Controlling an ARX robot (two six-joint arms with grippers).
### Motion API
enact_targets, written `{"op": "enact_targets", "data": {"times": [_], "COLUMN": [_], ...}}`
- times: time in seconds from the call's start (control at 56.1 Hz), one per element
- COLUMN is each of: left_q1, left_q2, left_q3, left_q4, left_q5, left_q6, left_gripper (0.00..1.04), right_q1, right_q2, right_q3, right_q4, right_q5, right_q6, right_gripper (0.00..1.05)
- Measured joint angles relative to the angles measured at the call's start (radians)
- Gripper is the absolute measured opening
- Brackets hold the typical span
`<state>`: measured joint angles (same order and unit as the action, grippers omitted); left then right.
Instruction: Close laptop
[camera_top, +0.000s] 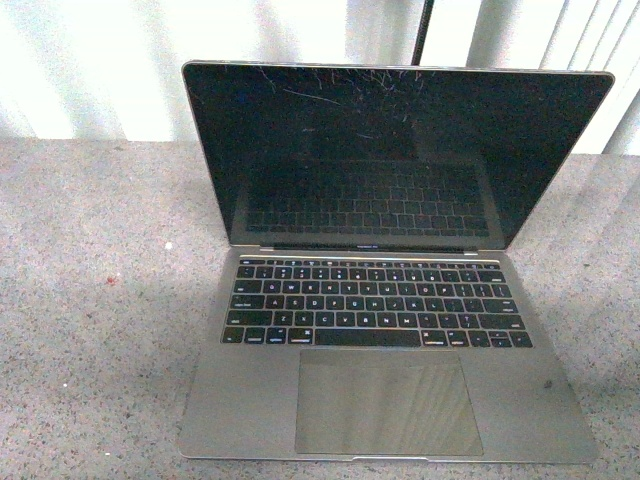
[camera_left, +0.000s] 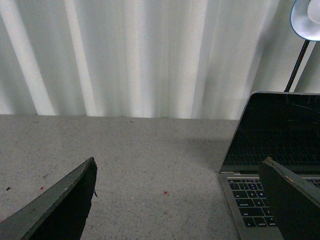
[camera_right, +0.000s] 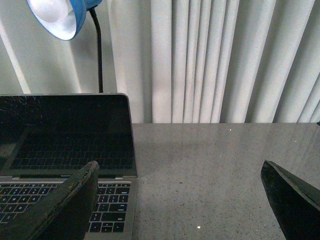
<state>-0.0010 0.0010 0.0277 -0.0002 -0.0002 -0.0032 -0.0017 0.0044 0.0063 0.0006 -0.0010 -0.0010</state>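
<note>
Front view: the laptop (camera_top: 385, 300) stands open in the middle of the speckled grey table (camera_top: 90, 300), with neither arm in sight.

Its scratched black screen (camera_top: 390, 150) is tilted slightly back, and the keyboard (camera_top: 375, 305) and trackpad (camera_top: 388, 402) face the camera. In the left wrist view the left gripper (camera_left: 180, 162) has its jaws wide apart over bare tabletop, with the laptop's left edge showing behind one dark finger (camera_left: 295, 200). In the right wrist view the right gripper (camera_right: 180, 165) is likewise spread wide, and the laptop's right corner sits behind one finger (camera_right: 65, 205). The laptop lies between the two claws. A blue lamp (camera_right: 60, 17) hangs behind the lid, before pale curtains (camera_right: 225, 60).
</note>
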Motion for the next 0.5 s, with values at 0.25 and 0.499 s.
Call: {"op": "enact_targets", "data": {"times": [0.25, 0.499], "left_q1": [0.000, 0.000], "left_q2": [0.000, 0.000], "left_q3": [0.000, 0.000], "left_q4": [0.000, 0.000], "left_q5": [0.000, 0.000], "left_q6": [0.000, 0.000], "left_gripper": [0.98, 0.98], "right_q1": [0.000, 0.000], "right_q2": [0.000, 0.000], "right_q3": [0.000, 0.000], "right_q4": [0.000, 0.000], "right_q5": [0.000, 0.000], "right_q6": [0.000, 0.000], "right_gripper": [0.97, 0.97]}}
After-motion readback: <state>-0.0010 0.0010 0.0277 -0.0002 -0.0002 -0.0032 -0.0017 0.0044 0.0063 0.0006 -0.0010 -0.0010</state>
